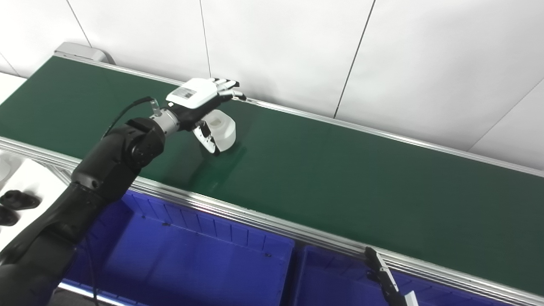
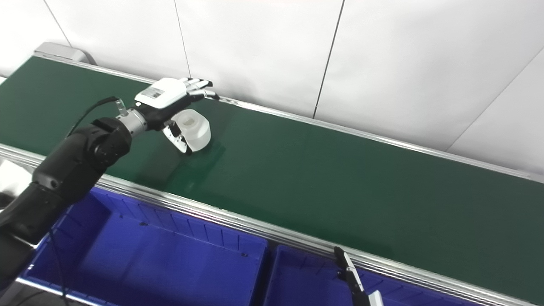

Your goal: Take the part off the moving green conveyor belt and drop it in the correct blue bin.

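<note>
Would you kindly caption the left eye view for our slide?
Left hand open over a white part on the green conveyor belt, above two blue bins.

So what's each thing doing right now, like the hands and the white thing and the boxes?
Left hand: fingers spread open, thumb beside the white part, not holding it.
White part: sitting on the belt.
Green belt: carrying only that part.
Left blue bin: empty.
Right hand: open, over the right blue bin.

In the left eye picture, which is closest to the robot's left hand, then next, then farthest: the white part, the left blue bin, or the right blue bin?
From the left hand:
1. The white part, right under the hand on the green belt.
2. The left blue bin, below the belt's near rail.
3. The right blue bin, lower and over to the right.
</note>
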Controlling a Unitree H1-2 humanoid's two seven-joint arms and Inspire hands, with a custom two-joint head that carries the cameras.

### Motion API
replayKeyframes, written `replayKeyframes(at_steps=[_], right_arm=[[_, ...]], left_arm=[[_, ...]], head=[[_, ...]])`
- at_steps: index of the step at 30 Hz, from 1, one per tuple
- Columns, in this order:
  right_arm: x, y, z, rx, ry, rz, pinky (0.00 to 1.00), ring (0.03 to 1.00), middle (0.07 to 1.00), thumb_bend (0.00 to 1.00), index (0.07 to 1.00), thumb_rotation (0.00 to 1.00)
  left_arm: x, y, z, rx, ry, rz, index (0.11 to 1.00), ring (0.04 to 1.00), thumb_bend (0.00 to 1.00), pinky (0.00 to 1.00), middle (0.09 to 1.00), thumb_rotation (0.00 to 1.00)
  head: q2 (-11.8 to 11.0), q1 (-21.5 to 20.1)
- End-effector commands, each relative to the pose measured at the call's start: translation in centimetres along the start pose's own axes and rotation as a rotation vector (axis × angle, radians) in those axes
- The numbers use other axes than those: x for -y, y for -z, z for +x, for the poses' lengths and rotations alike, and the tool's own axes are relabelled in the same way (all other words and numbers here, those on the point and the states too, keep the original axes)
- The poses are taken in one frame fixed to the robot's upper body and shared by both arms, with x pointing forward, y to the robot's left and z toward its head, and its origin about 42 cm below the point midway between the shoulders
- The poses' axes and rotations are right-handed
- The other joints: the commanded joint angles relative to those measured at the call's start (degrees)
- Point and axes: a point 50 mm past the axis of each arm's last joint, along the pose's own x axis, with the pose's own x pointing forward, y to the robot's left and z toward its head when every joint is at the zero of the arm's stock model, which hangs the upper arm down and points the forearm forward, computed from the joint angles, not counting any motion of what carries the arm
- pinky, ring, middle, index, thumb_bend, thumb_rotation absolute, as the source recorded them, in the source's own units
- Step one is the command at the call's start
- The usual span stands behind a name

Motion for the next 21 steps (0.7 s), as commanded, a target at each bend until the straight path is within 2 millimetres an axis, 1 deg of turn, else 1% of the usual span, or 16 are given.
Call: replayKeyframes(at_steps=[1, 4, 6, 7, 10, 11, 13, 14, 15, 16, 17, 18, 19, 20, 21], right_arm=[[0.3, -0.9, 0.2, 0.078, 0.021, 0.012, 0.84, 0.898, 0.925, 0.92, 0.94, 0.34], [0.3, -0.8, 0.2, 0.078, 0.017, 0.017, 0.84, 0.9, 0.928, 0.92, 0.941, 0.33], [0.3, -0.8, 0.2, 0.076, 0.015, 0.014, 0.83, 0.899, 0.93, 0.93, 0.943, 0.35], [0.3, -0.7, 0.2, 0.075, 0.015, 0.012, 0.83, 0.9, 0.93, 0.93, 0.943, 0.35], [0.4, -0.8, 0.2, 0.077, 0.013, 0.019, 0.84, 0.904, 0.933, 0.92, 0.944, 0.34], [0.4, -0.7, 0.2, 0.077, 0.014, 0.018, 0.84, 0.903, 0.932, 0.92, 0.943, 0.34], [0.4, -0.7, 0.2, 0.077, 0.016, 0.026, 0.84, 0.904, 0.931, 0.92, 0.941, 0.34], [0.4, -0.7, 0.2, 0.078, 0.017, 0.031, 0.84, 0.905, 0.932, 0.92, 0.939, 0.33], [0.4, -0.7, 0.2, 0.077, 0.02, 0.036, 0.84, 0.905, 0.932, 0.92, 0.939, 0.33], [0.4, -0.7, 0.2, 0.076, 0.022, 0.038, 0.84, 0.903, 0.93, 0.92, 0.938, 0.33], [0.4, -0.7, 0.2, 0.076, 0.022, 0.037, 0.84, 0.903, 0.93, 0.93, 0.938, 0.33], [0.5, -0.7, 0.2, 0.076, 0.022, 0.037, 0.84, 0.902, 0.932, 0.92, 0.94, 0.33], [0.5, -0.7, 0.1, 0.076, 0.021, 0.032, 0.84, 0.903, 0.933, 0.92, 0.941, 0.34], [0.5, -0.7, 0.1, 0.077, 0.02, 0.028, 0.84, 0.903, 0.934, 0.92, 0.943, 0.34], [0.5, -0.8, 0.1, 0.078, 0.019, 0.023, 0.84, 0.902, 0.934, 0.92, 0.943, 0.35]], left_arm=[[-3.2, 0.8, 1.0, 0.003, -0.091, 0.076, 0.863, 1.0, 1.0, 1.0, 0.998, 0.11], [-2.3, 0.5, 1.5, 0.009, -0.069, 0.087, 0.861, 1.0, 0.99, 0.97, 0.994, 0.09], [-1.7, 0.2, 1.9, 0.017, -0.043, 0.079, 0.863, 0.996, 0.98, 0.97, 0.995, 0.04], [-1.3, 0.1, 2.1, 0.022, -0.035, 0.072, 0.861, 0.989, 0.97, 0.96, 0.99, 0.02], [-0.2, -0.4, 2.8, 0.035, -0.037, 0.026, 0.853, 0.975, 0.94, 0.95, 0.974, 0.0], [0.1, -0.6, 3.0, 0.044, -0.045, 0.001, 0.845, 0.963, 0.92, 0.94, 0.963, 0.0], [0.8, -1.1, 3.4, 0.073, -0.056, -0.057, 0.829, 0.916, 0.84, 0.88, 0.928, 0.0], [0.9, -1.3, 3.5, 0.086, -0.059, -0.076, 0.815, 0.874, 0.78, 0.82, 0.894, 0.0], [1.2, -1.4, 3.8, 0.103, -0.067, -0.1, 0.811, 0.86, 0.76, 0.8, 0.883, 0.0], [1.4, -1.5, 3.9, 0.114, -0.072, -0.115, 0.779, 0.774, 0.69, 0.68, 0.809, 0.0], [1.7, -1.8, 4.3, 0.13, -0.085, -0.146, 0.776, 0.765, 0.68, 0.67, 0.802, 0.0], [2.0, -2.0, 4.6, 0.145, -0.093, -0.173, 0.704, 0.599, 0.59, 0.56, 0.671, 0.0], [2.3, -2.2, 4.8, 0.15, -0.09, -0.197, 0.605, 0.482, 0.53, 0.47, 0.573, 0.0], [2.5, -2.4, 5.0, 0.154, -0.09, -0.216, 0.563, 0.448, 0.52, 0.45, 0.54, 0.0], [2.7, -2.5, 5.0, 0.16, -0.092, -0.23, 0.535, 0.434, 0.51, 0.44, 0.522, 0.0]], head=[[0.05, -0.01], [-0.13, 0.07], [-0.11, 0.05], [-0.06, -0.07], [-0.06, -0.07], [-0.06, -0.07], [0.27, -0.33], [0.27, -0.33], [0.29, -0.28], [0.29, -0.28], [0.37, -0.27], [0.48, -0.24], [0.48, -0.24], [0.48, -0.24], [0.64, -0.23]])
